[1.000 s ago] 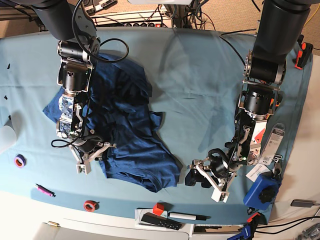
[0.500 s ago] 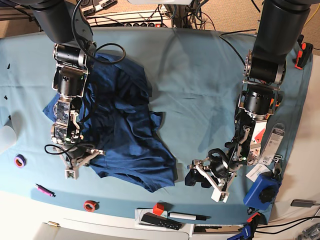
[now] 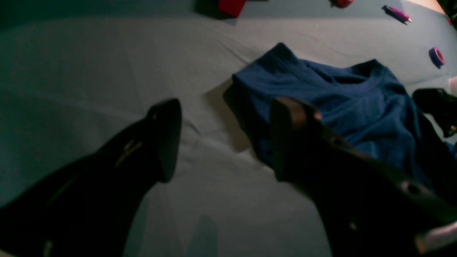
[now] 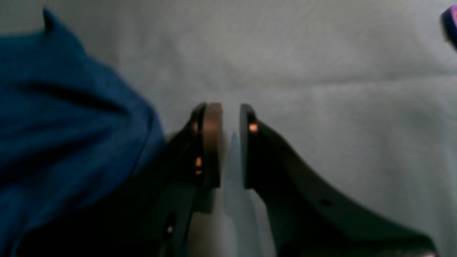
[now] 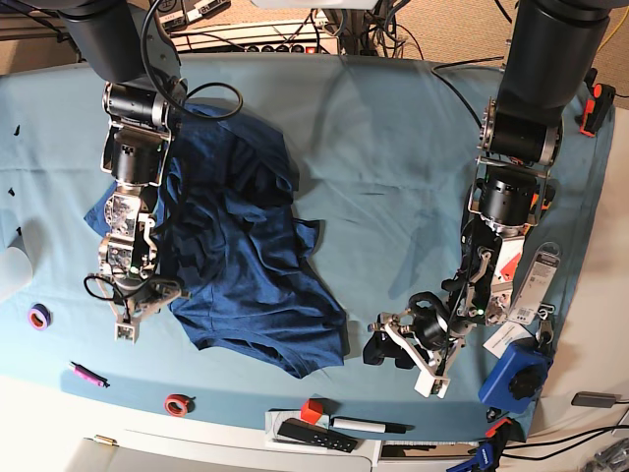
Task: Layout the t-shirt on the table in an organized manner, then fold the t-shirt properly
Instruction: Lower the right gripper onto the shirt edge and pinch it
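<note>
Rumpled t-shirt (image 5: 246, 256) lies left, bare table (image 5: 393, 177) rightward.

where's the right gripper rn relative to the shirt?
In the base view the right gripper is on the left side, just off the t-shirt, beside its lower-left edge, over the bare table; nothing is between its jaws.

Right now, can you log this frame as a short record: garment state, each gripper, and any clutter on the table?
garment: t-shirt, crumpled, not laid flat, on the right arm's side of the table
right gripper: narrow gap between the jaws, nothing held, beside the shirt edge over bare cloth
left gripper: open, empty, apart from the shirt
clutter: purple tape roll, red tape roll, pink marker near the front edge
</note>
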`<state>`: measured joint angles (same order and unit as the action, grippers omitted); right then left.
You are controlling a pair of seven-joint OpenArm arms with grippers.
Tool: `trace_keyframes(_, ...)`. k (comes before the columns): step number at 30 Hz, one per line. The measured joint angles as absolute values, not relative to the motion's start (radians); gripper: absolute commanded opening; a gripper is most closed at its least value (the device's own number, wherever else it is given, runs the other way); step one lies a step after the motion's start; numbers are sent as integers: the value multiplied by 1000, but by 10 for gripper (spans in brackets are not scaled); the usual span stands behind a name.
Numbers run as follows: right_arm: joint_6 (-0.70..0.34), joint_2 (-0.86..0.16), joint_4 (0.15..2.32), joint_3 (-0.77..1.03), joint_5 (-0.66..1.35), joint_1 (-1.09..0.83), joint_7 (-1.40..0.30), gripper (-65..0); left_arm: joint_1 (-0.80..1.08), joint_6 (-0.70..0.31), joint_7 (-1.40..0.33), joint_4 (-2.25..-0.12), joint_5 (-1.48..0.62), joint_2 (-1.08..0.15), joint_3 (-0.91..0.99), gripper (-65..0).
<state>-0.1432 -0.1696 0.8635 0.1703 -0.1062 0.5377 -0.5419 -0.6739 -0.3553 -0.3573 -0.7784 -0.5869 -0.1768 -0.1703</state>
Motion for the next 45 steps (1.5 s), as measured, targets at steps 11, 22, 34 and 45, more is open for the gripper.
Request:
trace_keyframes(11,-375,-142,863,170,-25,543,-488,-337,-674,-355,-358,-778,-587,-177,-170,-264)
trace_keyframes(22,-295,-122,863,170,-43,543,-494,-544,-673,-355,-358,-778,-587,-177,-170,-264)
trace_keyframes(34,-119,-176,863,170,-157,543,-521,-650,-650,-355,-358,-778,-587,-177,-170,-264)
trace_keyframes(45,-139,-216,863,170,-157,540,-524,-650,-632,-355,-358,-778,-587,-177,-170,-264)
